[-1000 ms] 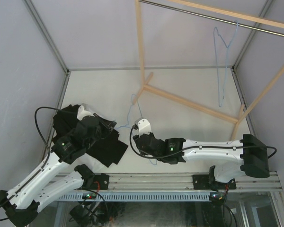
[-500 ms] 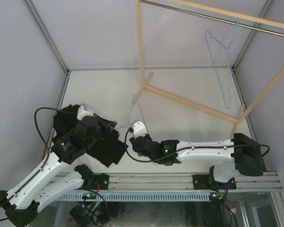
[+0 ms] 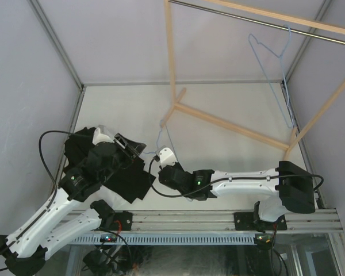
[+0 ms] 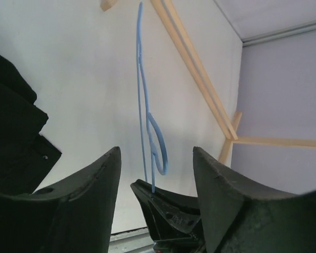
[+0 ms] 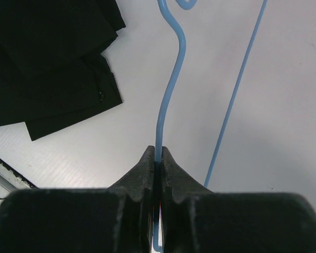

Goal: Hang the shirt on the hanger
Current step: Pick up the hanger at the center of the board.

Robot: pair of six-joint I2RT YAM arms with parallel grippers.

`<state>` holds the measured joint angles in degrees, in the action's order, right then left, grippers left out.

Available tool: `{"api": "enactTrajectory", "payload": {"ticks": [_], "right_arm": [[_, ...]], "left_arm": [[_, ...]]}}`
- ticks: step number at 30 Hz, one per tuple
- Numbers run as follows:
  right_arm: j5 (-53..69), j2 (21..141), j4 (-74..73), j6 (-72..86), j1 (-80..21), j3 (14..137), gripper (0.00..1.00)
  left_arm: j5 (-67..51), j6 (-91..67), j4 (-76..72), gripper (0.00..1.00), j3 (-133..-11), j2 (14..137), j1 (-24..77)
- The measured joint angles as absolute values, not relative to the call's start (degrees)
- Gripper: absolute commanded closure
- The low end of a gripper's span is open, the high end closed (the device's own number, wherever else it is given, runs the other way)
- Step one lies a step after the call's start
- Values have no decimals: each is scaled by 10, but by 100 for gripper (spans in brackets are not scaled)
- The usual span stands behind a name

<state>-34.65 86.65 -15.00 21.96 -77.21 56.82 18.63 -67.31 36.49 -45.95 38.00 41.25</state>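
A black shirt shows in every view. My right gripper (image 3: 157, 165) (image 5: 157, 151) is shut on the thin wire of a blue hanger (image 3: 161, 137) (image 5: 171, 89), low over the table. The left wrist view shows that hanger's hook (image 4: 158, 147) standing up out of the right gripper's fingers (image 4: 171, 208). My left gripper (image 3: 132, 147) (image 4: 156, 153) is open just left of it. Its jaws stand either side of the hook without touching it, and they hold nothing.
A black garment (image 3: 123, 178) (image 5: 47, 52) (image 4: 13, 137) lies crumpled on the table under my left arm. A second blue hanger (image 3: 273, 57) hangs from the metal rail (image 3: 247, 20) at the back right. A wooden rack frame (image 3: 230, 127) crosses the table's far half.
My left gripper has opened and let go of the hanger. My right gripper has moved left and closed on its wire. The hanger on the rail has swung.
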Motion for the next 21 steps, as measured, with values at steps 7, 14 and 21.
{"api": "enactTrajectory", "payload": {"ticks": [7,14,21], "right_arm": [[-320,813,-147,234,-752,544,100],[-198,681,-102,264,-646,432,100],[-95,595,-96,294,-555,381,100]], "left_arm": [[193,-636,353,6,-459,335,413],[214,-592,370,5,-457,292,413],[229,-563,387,4,-431,267,413]]}}
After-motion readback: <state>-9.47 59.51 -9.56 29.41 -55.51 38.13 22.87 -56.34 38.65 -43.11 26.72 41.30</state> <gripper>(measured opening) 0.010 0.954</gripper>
